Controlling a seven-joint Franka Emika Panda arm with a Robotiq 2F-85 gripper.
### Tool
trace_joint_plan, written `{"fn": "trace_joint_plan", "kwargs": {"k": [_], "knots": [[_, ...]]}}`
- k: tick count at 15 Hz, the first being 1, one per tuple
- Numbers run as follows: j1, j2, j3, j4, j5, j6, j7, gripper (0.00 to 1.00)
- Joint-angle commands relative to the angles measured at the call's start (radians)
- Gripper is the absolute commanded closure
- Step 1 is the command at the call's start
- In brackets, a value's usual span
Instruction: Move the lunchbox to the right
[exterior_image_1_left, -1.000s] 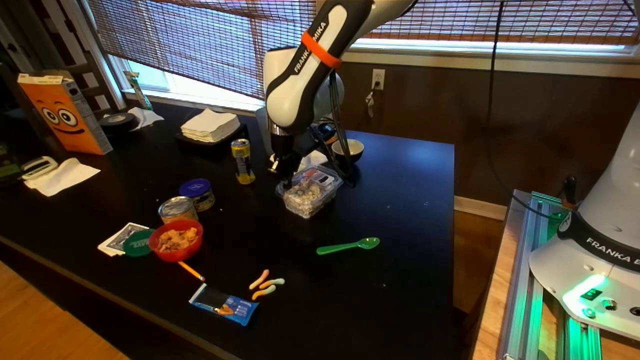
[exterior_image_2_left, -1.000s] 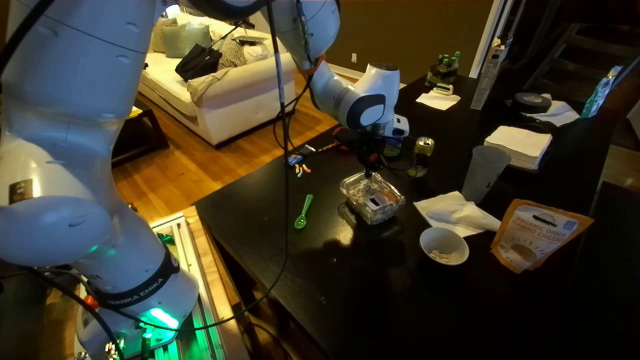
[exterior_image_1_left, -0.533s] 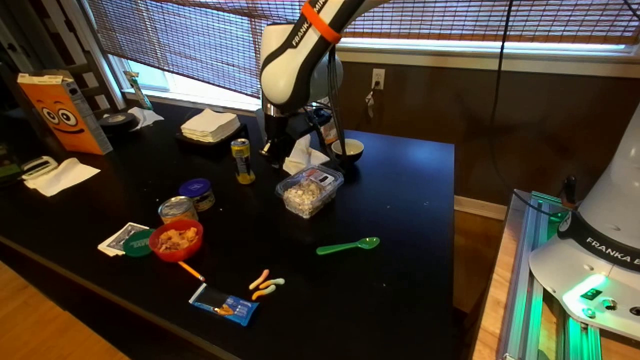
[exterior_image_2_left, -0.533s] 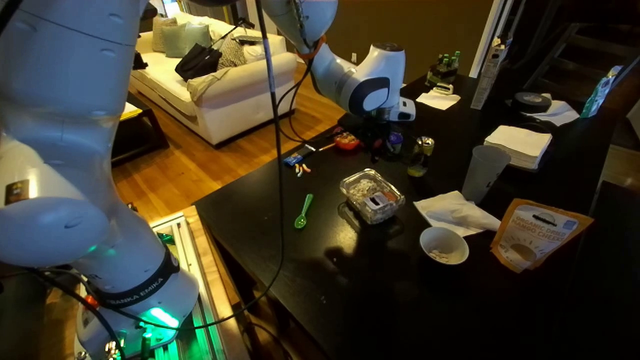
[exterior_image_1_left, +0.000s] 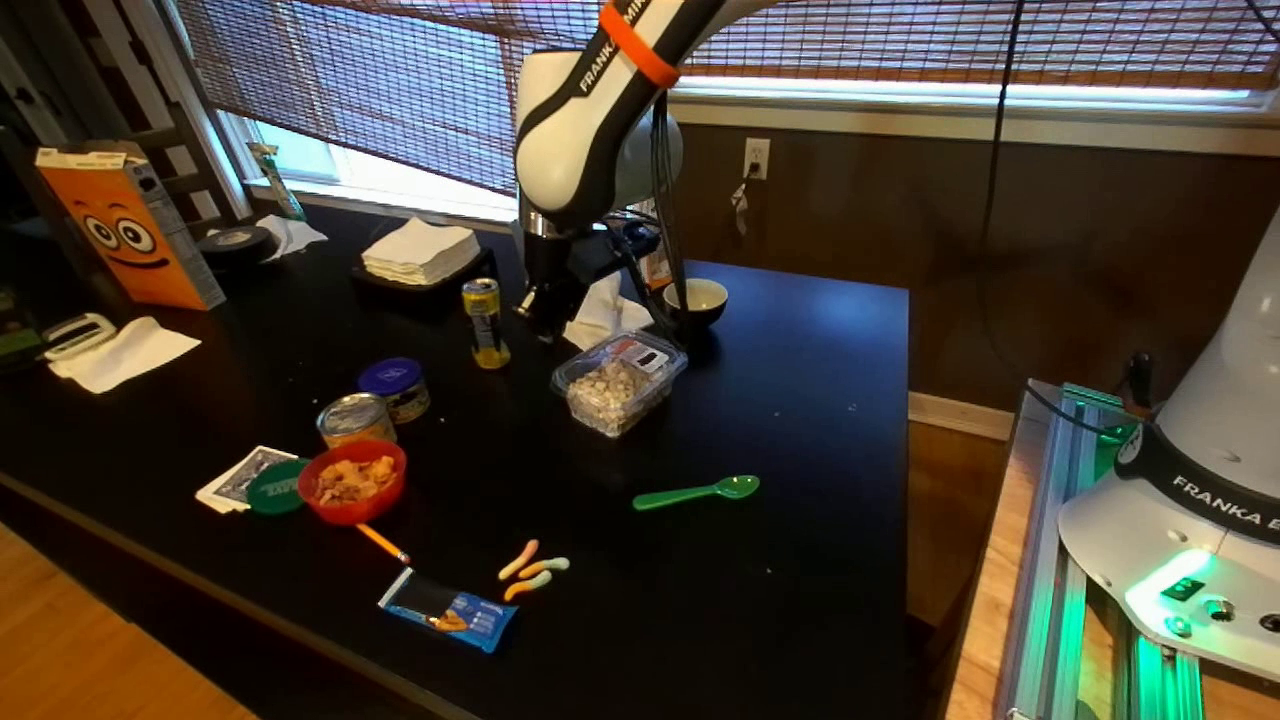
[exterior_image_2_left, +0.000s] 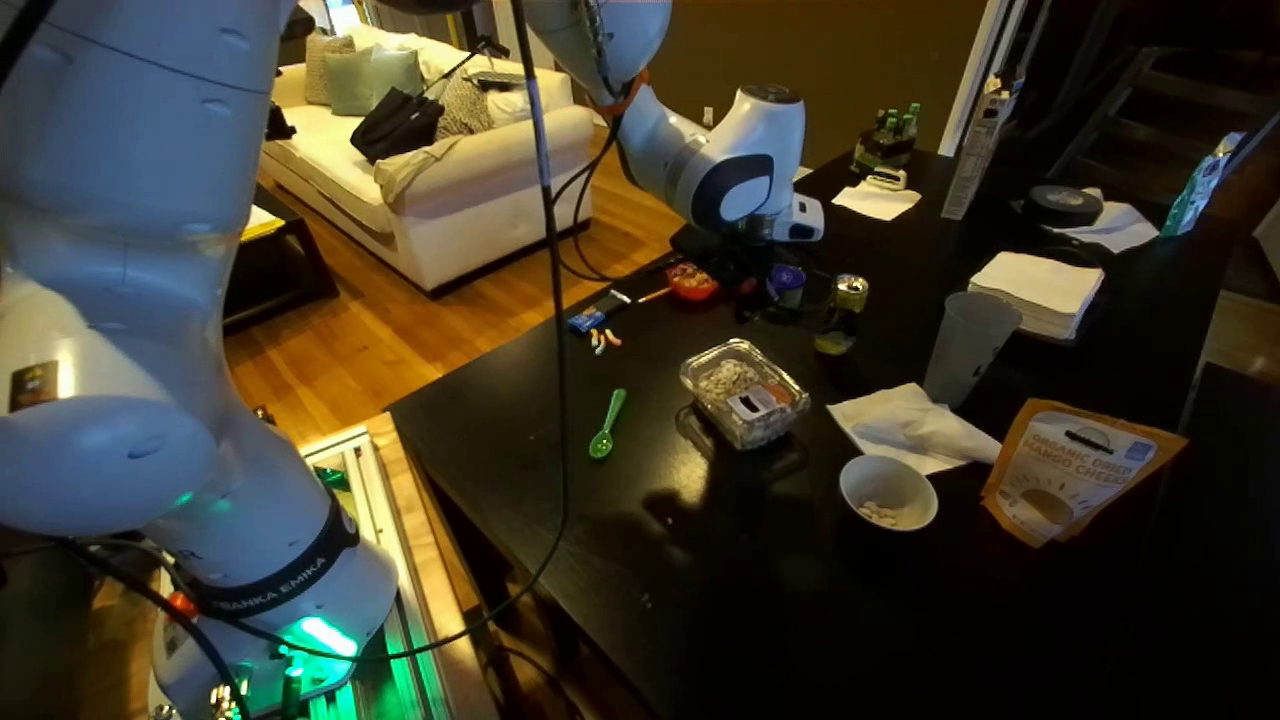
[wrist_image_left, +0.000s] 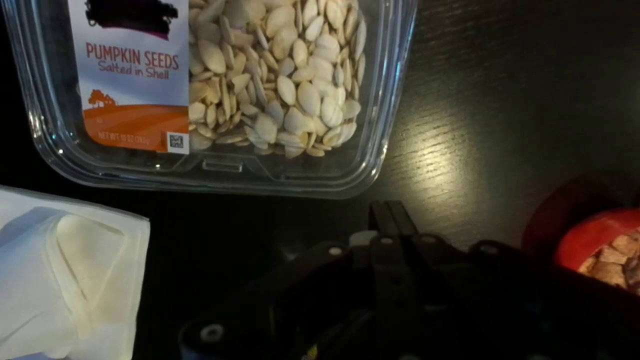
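Observation:
The lunchbox is a clear plastic tub of pale pumpkin seeds (exterior_image_1_left: 612, 388), standing flat on the dark table in both exterior views. In the wrist view the lunchbox (wrist_image_left: 280, 80) fills the upper left, its labelled lid facing up. Low in that picture sits my gripper (wrist_image_left: 387, 209), its two fingers pressed together with nothing between them. The fingertips appear just below the lunchbox's lower right corner, apart from it. In an exterior view the gripper (exterior_image_1_left: 543, 332) hovers above the table beside the lunchbox, on the soda can's side. The lunchbox (exterior_image_2_left: 745, 395) is not held.
A yellow can (exterior_image_1_left: 485, 325) stands close by the gripper. Around the lunchbox are a crumpled napkin (exterior_image_2_left: 905, 425), a small bowl (exterior_image_2_left: 888, 490), a tall cup (exterior_image_2_left: 970, 345) and a green spoon (exterior_image_1_left: 700, 492). A red bowl (exterior_image_1_left: 352, 485) and tins (exterior_image_1_left: 355, 420) stand farther off.
My gripper has lifted off the lunchbox's edge and moved away from it, toward the yellow can. It stayed shut. The lunchbox has not visibly moved.

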Motion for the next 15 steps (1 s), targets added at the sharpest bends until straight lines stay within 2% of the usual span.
{"fn": "trace_joint_plan", "kwargs": {"k": [1,5,15], "knots": [[0.011,0.062,-0.019,0.02,-0.01,0.005,0.021,1.0],[0.023,0.134,-0.044,0.028,-0.027,0.001,0.033,1.0],[0.009,0.09,-0.047,0.042,-0.01,-0.015,0.041,1.0]]}}
